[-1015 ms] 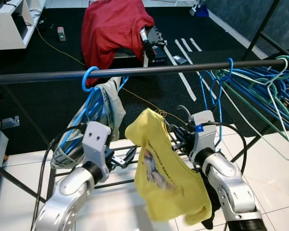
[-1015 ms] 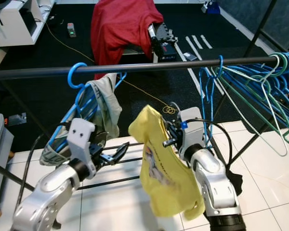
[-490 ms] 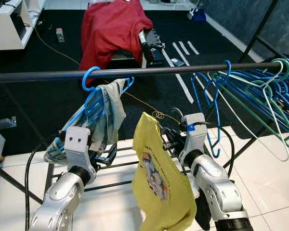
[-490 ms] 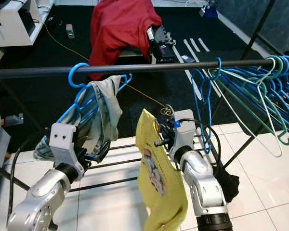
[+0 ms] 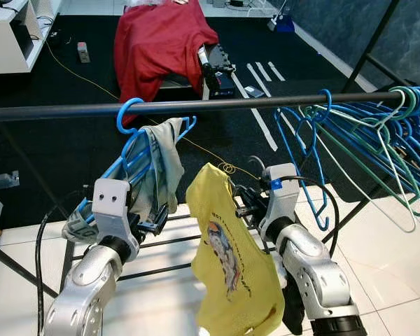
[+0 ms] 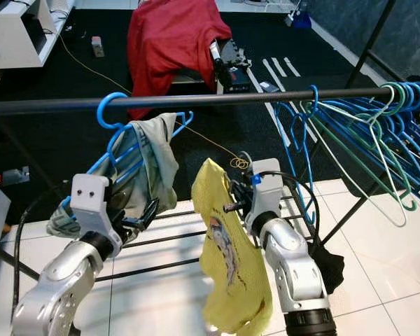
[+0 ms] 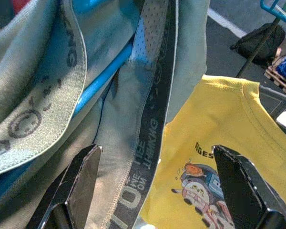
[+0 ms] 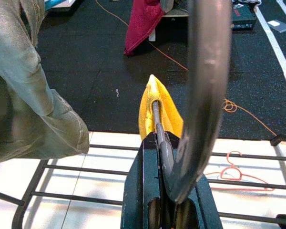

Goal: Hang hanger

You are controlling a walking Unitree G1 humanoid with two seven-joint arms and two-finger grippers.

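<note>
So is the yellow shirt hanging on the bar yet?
Not yet. The yellow shirt dangles below the black bar, held up by the right gripper, shut on its hanger.

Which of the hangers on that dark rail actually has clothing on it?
The lone blue plastic hanger at the rail's left end: grey-green clothing is draped over it. The blue and green hangers bunched at the right are bare.

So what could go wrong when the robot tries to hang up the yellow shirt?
The right gripper pinches the hanger's thin neck, so it might twist or slip. The yellow shirt hangs spread out and could slide off. The grey clothes hang close beside it on the rail, so the hook might snag them.
</note>
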